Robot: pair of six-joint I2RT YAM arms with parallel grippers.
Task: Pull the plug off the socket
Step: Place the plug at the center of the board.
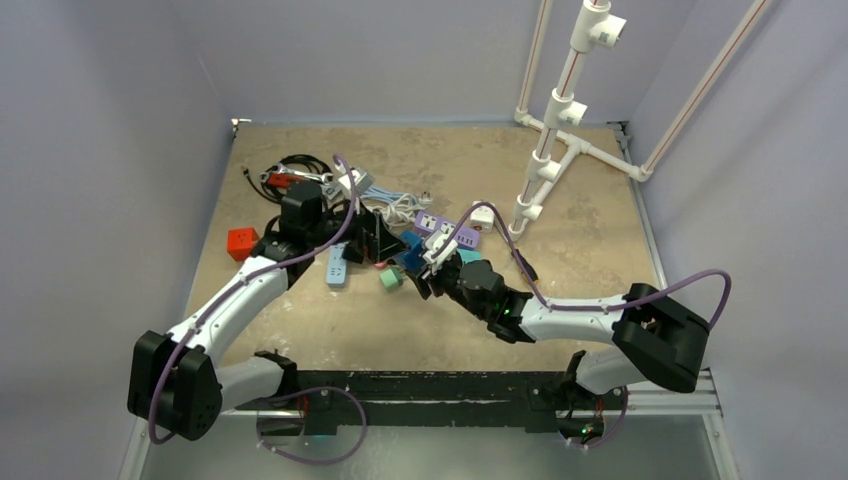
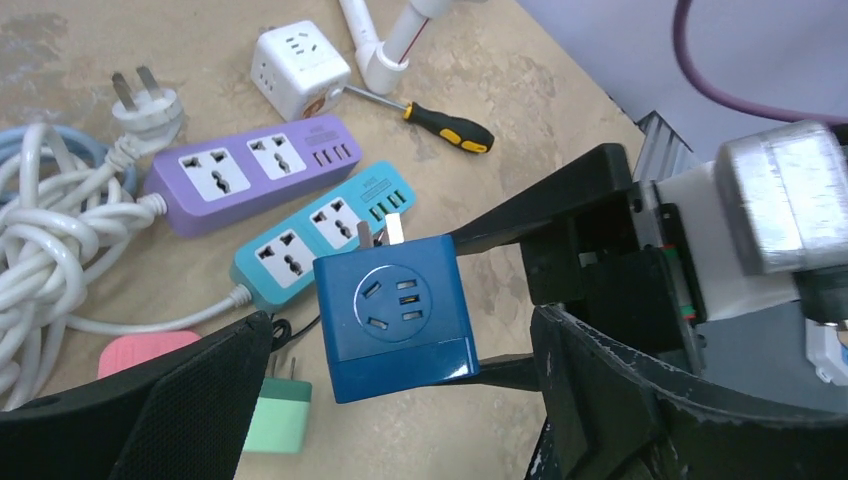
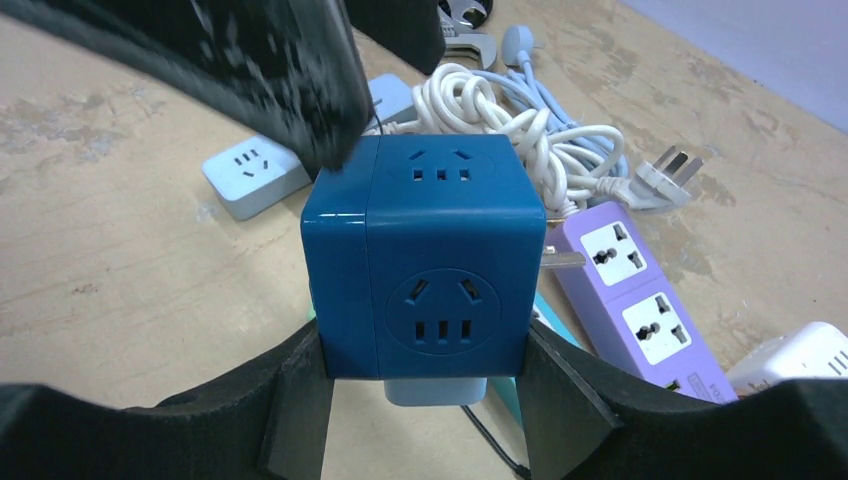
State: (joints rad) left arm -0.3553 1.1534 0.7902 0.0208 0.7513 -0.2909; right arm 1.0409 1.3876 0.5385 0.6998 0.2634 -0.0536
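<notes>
Blue socket cube [image 3: 425,265] tight in right claw [image 3: 425,385]

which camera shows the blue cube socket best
Right wrist: the blue cube socket fills the centre, two faces sharp, held in the right gripper. Left wrist shows one face and prongs behind it. Top external shows only a small, part-hidden blue patch.

I see the cube socket [image 3: 425,270] mid-table: coiled cable [image 1: 398,207] behind it, small adapter [image 1: 390,281] just before it, square block [image 1: 242,243] well left.
</notes>
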